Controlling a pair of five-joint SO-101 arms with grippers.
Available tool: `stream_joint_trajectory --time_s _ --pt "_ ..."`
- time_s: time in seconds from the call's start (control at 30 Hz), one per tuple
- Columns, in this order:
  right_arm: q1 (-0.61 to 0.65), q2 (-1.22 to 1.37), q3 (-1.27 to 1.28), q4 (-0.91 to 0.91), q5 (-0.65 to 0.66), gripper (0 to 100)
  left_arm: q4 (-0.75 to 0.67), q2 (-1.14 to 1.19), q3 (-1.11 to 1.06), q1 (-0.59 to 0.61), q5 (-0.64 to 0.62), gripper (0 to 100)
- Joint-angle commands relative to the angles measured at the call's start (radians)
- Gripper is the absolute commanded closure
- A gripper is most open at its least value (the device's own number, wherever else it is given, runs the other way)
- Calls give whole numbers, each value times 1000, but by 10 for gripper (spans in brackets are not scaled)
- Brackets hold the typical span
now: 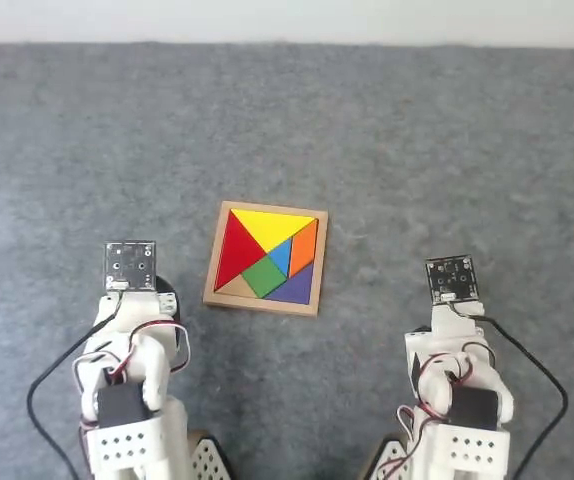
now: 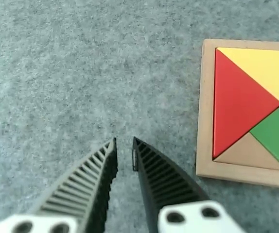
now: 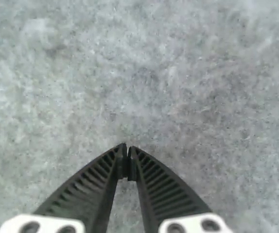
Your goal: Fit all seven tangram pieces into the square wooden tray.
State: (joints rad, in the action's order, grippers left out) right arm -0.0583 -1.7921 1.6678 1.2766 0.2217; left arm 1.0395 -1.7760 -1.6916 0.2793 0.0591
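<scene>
The square wooden tray (image 1: pixel 263 303) is seen mid-bench (image 1: pixel 437 140) with seven tangram pieces (image 1: pixel 239 250) seated inside, and is partly cut off in the left wrist view. The left tool (image 2: pixel 124 141) is held slightly parted and the right tool (image 3: pixel 128 146) pressed together.

The high camera sits above and behind the two arm bases. It faces steeply down on the grey felt-like table cover (image 1: pixel 417 130) from far off, with the square wooden tray of coloured tangram pieces (image 1: pixel 265 260) near mid-frame. The left wrist camera looks down along the black ribbed left gripper (image 2: pixel 124 141), close over the cover just beside the tray's red-triangle side, and shares that tray edge with the high view. The right wrist camera looks down along the black ribbed right gripper (image 3: pixel 126 147), closer still, well apart from the tray's opposite side, sharing a patch of cover.
</scene>
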Motion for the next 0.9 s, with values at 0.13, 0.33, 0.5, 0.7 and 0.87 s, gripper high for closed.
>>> stream_joint_trajectory --time_s 0.13,0.33,0.5,0.7,0.87 --pt "-12 8 17 -2 11 991 -3 -12 7 31 -5 942" --pt "-12 8 17 -2 11 991 3 -12 7 34 -5 943" --pt "-12 8 17 -2 11 991 9 -12 7 35 -5 945" --pt "-12 8 17 -2 11 991 15 -12 7 35 -5 945" --pt "-12 8 17 -2 11 991 17 -12 7 35 -5 945"
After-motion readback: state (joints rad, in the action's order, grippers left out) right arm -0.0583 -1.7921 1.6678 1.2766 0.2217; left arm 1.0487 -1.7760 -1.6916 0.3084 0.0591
